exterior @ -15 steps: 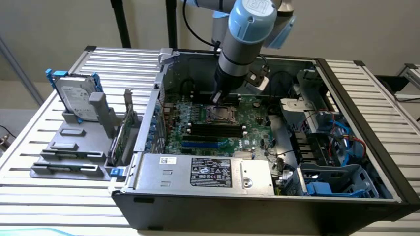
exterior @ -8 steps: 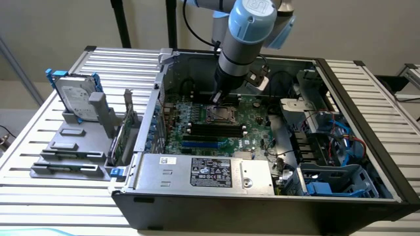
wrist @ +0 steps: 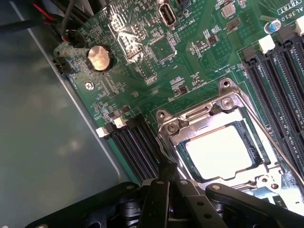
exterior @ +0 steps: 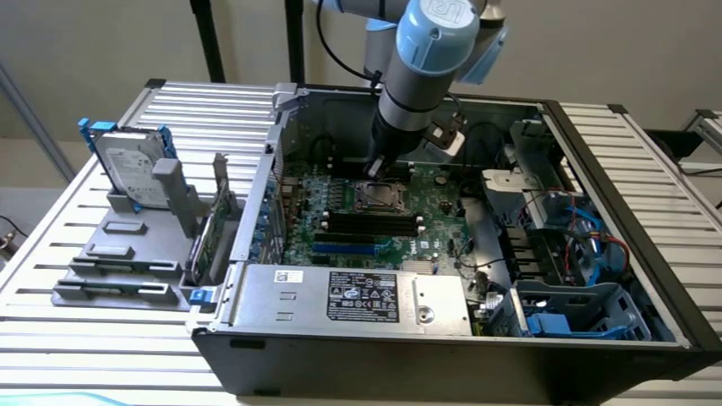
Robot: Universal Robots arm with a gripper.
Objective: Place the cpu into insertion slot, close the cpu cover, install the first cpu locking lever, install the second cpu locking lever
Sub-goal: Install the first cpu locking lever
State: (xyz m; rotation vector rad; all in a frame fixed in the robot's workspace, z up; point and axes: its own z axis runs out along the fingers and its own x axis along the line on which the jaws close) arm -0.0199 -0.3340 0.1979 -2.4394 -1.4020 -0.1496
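1. I see the cpu lying flat and face-up in the insertion slot. It is square, so it has no long axis, and its edges run parallel with the black memory slots.
2. The cpu cover lies down around it, with the pale face showing through its window. A thin metal lever runs along 1 side of the socket.
3. The claw hangs at the socket's far edge as the exterior view sees it. It is together.
4. The green motherboard sits inside an open computer case, which lies on a slatted metal surface with a pale wall behind.
5. From the exterior view I get a hard drive standing in a grey rack at that view's left, and a labelled power supply at the case's near side.
6. From the wrist view I get a coin battery on the board.
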